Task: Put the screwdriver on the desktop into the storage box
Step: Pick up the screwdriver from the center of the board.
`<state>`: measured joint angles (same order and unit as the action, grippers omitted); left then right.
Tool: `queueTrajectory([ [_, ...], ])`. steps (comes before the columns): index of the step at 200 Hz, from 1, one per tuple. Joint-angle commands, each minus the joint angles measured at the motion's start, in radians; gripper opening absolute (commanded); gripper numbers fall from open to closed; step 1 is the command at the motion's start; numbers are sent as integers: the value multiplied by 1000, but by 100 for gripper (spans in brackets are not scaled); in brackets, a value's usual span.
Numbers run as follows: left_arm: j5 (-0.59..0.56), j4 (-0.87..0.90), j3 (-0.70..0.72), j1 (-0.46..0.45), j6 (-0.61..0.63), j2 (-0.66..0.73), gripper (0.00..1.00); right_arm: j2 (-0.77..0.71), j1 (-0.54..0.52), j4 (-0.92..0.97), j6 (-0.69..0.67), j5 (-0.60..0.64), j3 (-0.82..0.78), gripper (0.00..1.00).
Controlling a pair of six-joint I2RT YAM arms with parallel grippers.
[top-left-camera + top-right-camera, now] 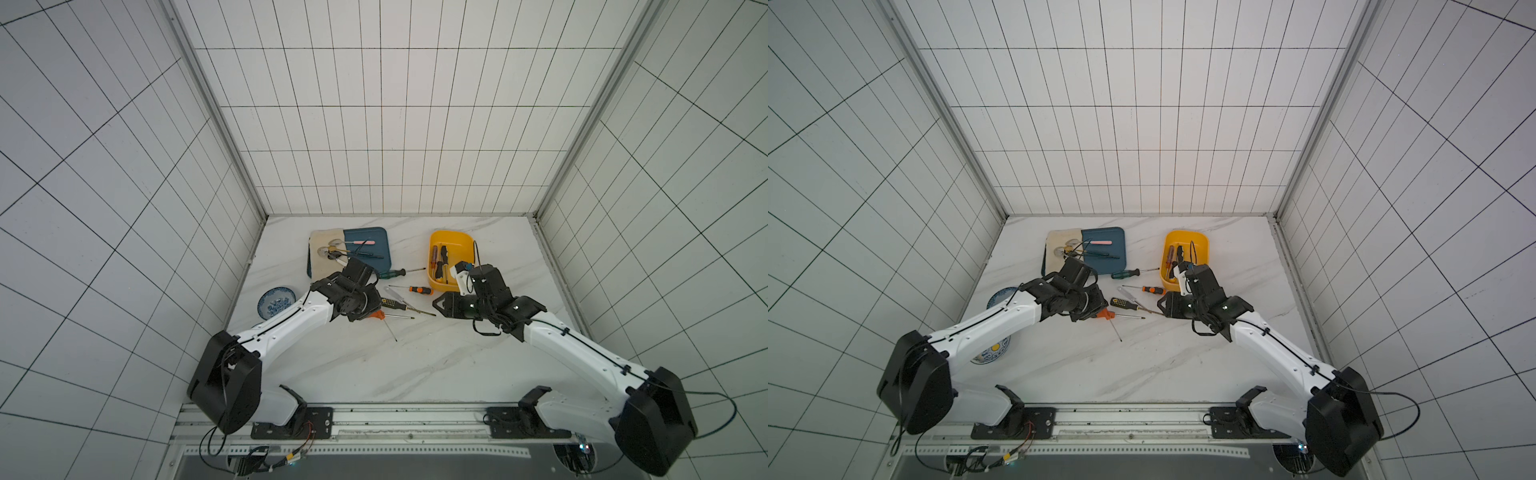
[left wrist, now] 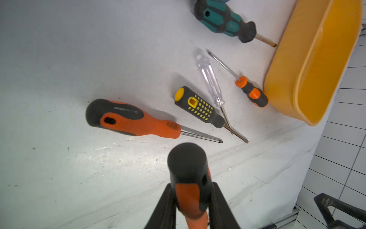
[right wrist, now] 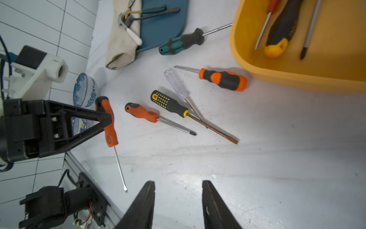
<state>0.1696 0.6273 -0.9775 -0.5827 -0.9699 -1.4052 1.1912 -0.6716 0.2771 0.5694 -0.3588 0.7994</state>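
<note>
holding: orange-and-black screwdriver (image 3: 108, 126), bound for the yellow storage box (image 1: 457, 239)

grip: my left claw (image 2: 192, 185) clamped on its handle. long axis steep, blade down toward the desktop (image 1: 415, 365); tip contact unclear. bearing: the box lies to my right and farther back, beyond the loose screwdrivers (image 3: 172, 105). my right claw (image 3: 178, 182), jaws apart and empty, hangs nearer it. right wrist view alone shows the blade and the tools (image 3: 281, 29) lying in the box; left wrist view gives handle, loose screwdrivers and box wall.
</note>
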Motion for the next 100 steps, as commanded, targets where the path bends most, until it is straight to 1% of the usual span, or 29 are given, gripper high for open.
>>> queueTrajectory([
  [1, 57, -113, -33, -20, 31, 28, 0, 27, -26, -88, -13, -114, 59, 43],
  [20, 85, -171, -32, -33, 34, 42, 0, 51, -40, -125, -5, -166, 68, 44],
  [72, 144, -295, -17, -63, 42, 86, 0, 96, -67, -184, 13, -252, 96, 45],
  [100, 166, -342, -10, -76, 39, 99, 0, 114, -85, -181, 11, -258, 116, 45],
])
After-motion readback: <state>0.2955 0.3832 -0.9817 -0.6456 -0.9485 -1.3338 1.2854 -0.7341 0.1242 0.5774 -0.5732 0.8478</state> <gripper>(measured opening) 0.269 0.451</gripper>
